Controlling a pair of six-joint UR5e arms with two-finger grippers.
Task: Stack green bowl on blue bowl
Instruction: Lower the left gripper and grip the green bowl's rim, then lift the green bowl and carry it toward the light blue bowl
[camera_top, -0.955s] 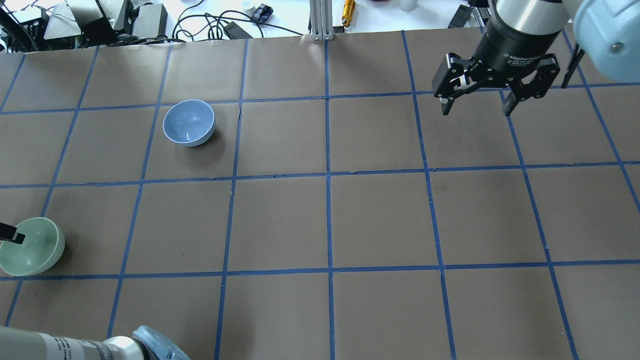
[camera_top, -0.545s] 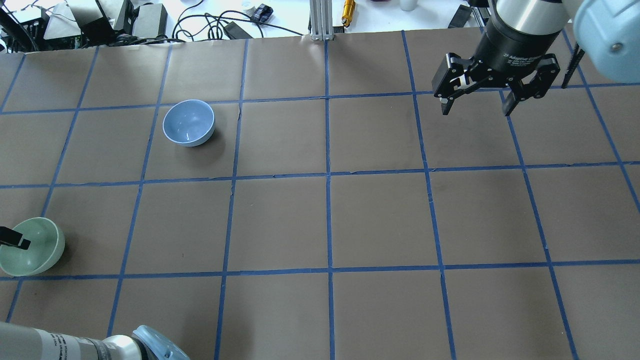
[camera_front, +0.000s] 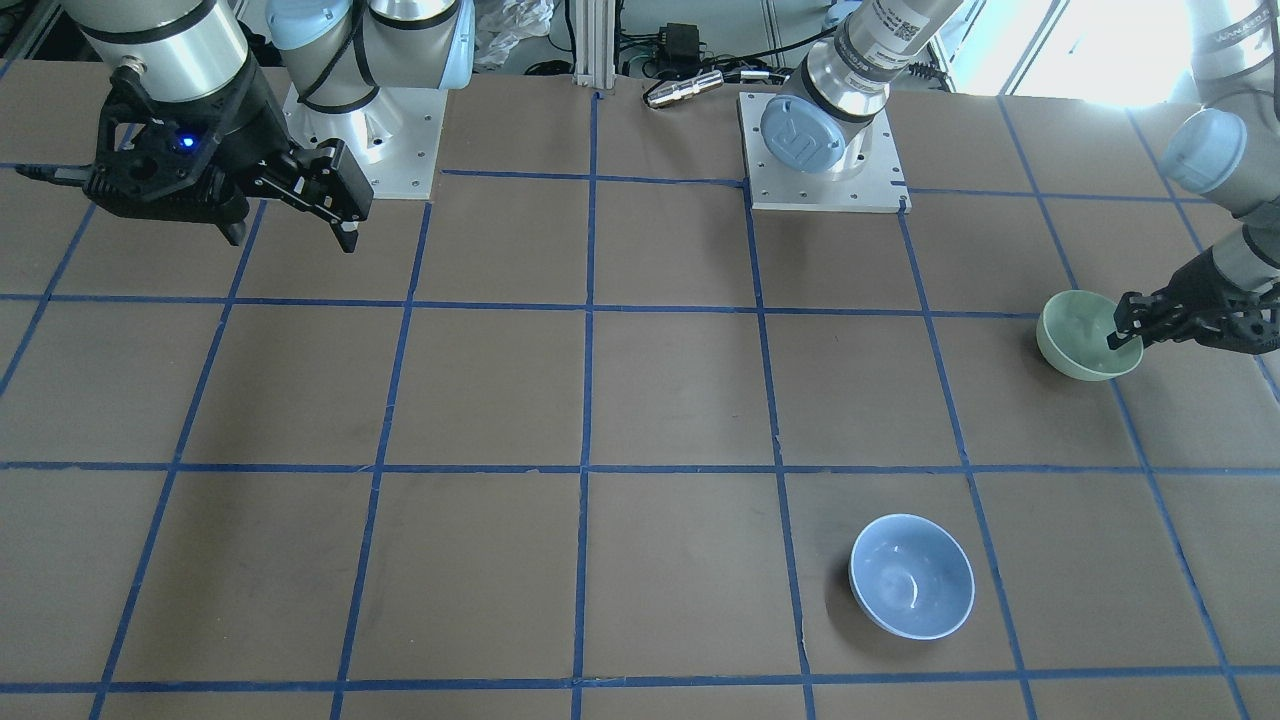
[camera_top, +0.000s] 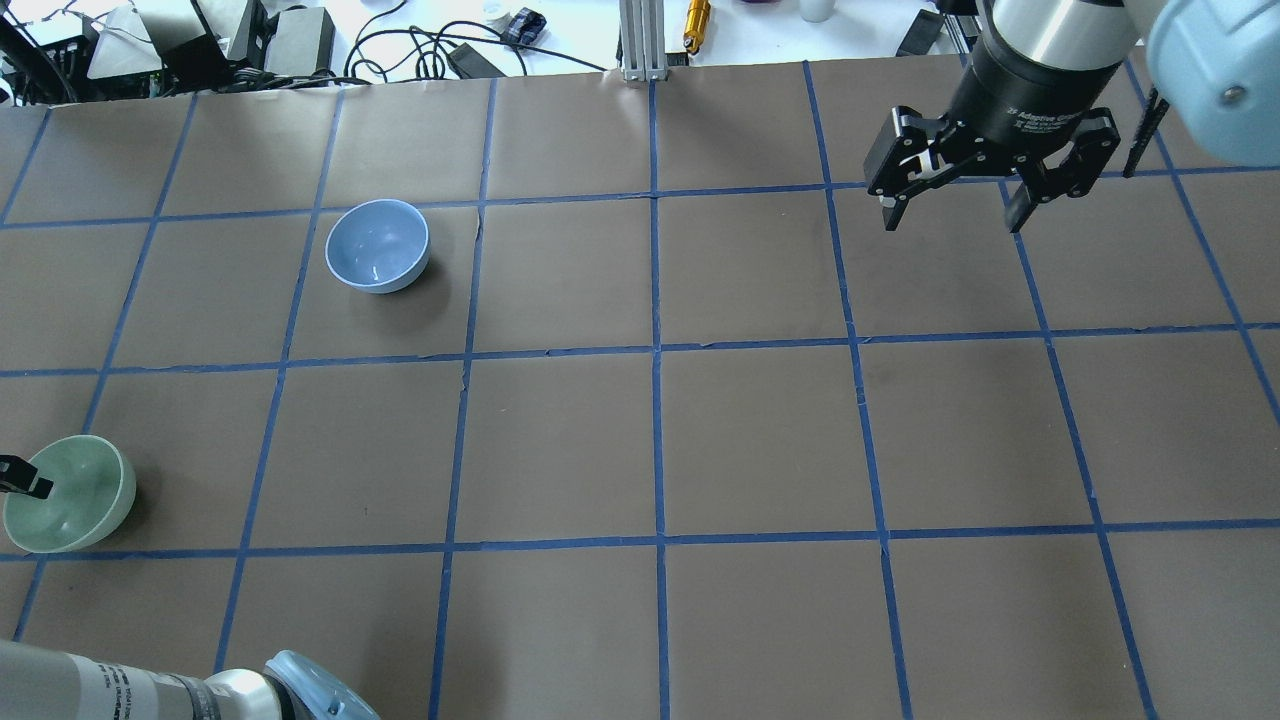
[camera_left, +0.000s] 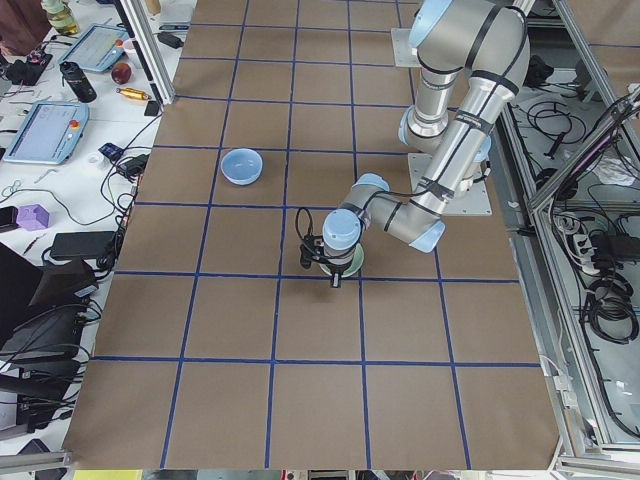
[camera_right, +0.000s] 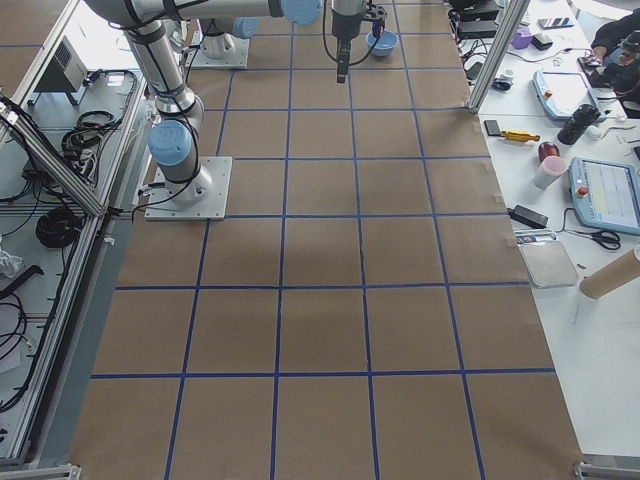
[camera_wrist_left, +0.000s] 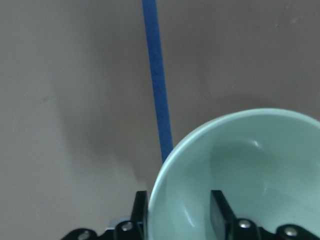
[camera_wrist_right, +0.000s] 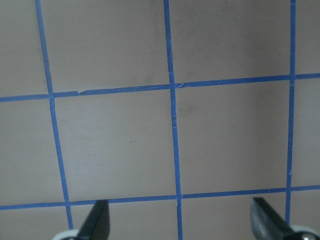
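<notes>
The green bowl (camera_top: 68, 492) is at the left edge of the top view, also in the front view (camera_front: 1088, 335) and the left wrist view (camera_wrist_left: 250, 170). My left gripper (camera_wrist_left: 179, 202) is closing on its rim, one finger inside the bowl and one outside; only a fingertip shows overhead (camera_top: 25, 478). The bowl looks slightly tilted. The blue bowl (camera_top: 378, 245) stands upright and empty on the table, farther away and to the right of the green one, also in the front view (camera_front: 911, 575). My right gripper (camera_top: 950, 215) is open and empty, high over the far right.
Cables and power bricks (camera_top: 200, 40) lie beyond the table's far edge. An aluminium post (camera_top: 640, 40) stands at the far middle edge, a yellow tool (camera_top: 697, 20) beside it. The two arm bases (camera_front: 820, 140) sit at the near edge.
The green bowl has shifted slightly to the right as the left gripper closes. The right arm and the blue bowl have not moved.
</notes>
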